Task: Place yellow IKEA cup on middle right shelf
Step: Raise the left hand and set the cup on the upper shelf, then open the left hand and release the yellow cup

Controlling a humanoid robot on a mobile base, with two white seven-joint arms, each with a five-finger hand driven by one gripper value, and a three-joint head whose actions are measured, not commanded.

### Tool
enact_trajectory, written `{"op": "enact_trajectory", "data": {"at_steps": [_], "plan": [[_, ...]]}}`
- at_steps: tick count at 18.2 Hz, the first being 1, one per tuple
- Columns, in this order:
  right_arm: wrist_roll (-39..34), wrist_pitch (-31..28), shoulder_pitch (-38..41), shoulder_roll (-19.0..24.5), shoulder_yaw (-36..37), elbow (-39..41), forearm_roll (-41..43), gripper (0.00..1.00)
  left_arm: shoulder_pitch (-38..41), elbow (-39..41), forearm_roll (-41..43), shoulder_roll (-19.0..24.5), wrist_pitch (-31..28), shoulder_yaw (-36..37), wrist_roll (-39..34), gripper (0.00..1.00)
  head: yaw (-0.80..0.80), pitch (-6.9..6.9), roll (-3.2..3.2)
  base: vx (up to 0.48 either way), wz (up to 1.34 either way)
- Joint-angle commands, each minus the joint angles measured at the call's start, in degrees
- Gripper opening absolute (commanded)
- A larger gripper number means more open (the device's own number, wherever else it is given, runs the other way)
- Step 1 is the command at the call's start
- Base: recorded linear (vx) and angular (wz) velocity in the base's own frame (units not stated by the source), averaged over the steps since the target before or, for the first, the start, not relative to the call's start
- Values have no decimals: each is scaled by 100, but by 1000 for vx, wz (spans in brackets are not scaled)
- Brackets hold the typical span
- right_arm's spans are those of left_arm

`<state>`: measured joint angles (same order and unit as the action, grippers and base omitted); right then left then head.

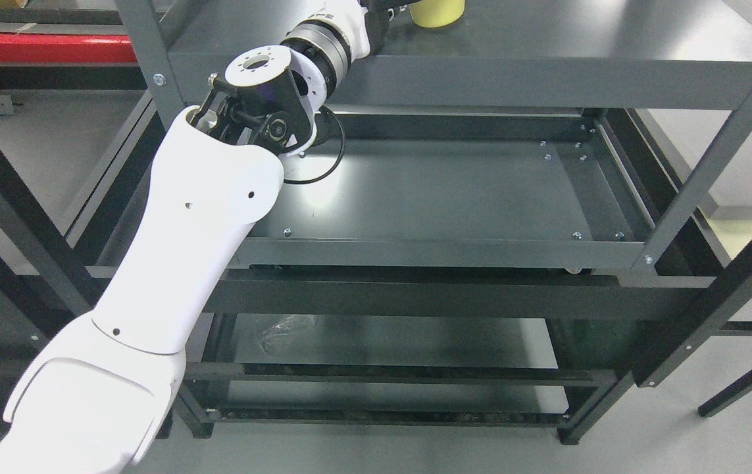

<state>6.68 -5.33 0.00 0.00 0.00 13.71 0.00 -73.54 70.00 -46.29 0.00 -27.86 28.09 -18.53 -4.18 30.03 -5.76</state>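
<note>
The yellow cup point(437, 12) stands on the top shelf point(547, 39) of a dark grey metal rack, with only its lower part showing at the picture's top edge. My left arm rises from the lower left and reaches over the top shelf's front edge. My left hand point(383, 8) sits just left of the cup and is mostly cut off by the top edge, so its grip is hidden. Whether it touches the cup cannot be told. The middle shelf point(428, 191) lies below, bare on its right side.
The rack's slanted uprights point(711, 164) frame the right side and another point(149, 59) stands at the left. A lower shelf point(402, 342) holds a crumpled clear plastic bag point(287, 329). A black cable loop point(323, 164) hangs from my forearm over the middle shelf.
</note>
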Motion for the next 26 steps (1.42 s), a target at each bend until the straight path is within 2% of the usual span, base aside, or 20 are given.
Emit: {"op": "enact_trajectory", "data": {"at_steps": [1,6,10,17,22,24,26], "plan": [[0,-3,79,-100,-97,0,141,99,-2,22,418,100,-1,30,-10,98,0,0,0,0,0],[0,-3,79,-100,-97,0,141,99,7,189,876,100,-1,-31,-10,99,0,0,0,0,0],[0,-3,79,-100,-97,0,141,99,7,654,1253,100,-1,-426,-2,99,0,0,0,0,0],[0,-3,79,-100,-97,0,141,99,24,1297,1272,100,-18,-892,244,99,0,0,0,0,0],[0,-3,79,-100,-97,0,141,99,59,1446,939,100,-219,-1147,1279,97,0,0,0,0,0],[0,-3,79,-100,-97,0,141,99,68,1525,894,100,-675,-1279,1955,97,0,0,0,0,0],[0,-3,79,-100,-97,0,141,99,129,1534,902,100,-774,-1314,2894,96,0,0,0,0,0]]}}
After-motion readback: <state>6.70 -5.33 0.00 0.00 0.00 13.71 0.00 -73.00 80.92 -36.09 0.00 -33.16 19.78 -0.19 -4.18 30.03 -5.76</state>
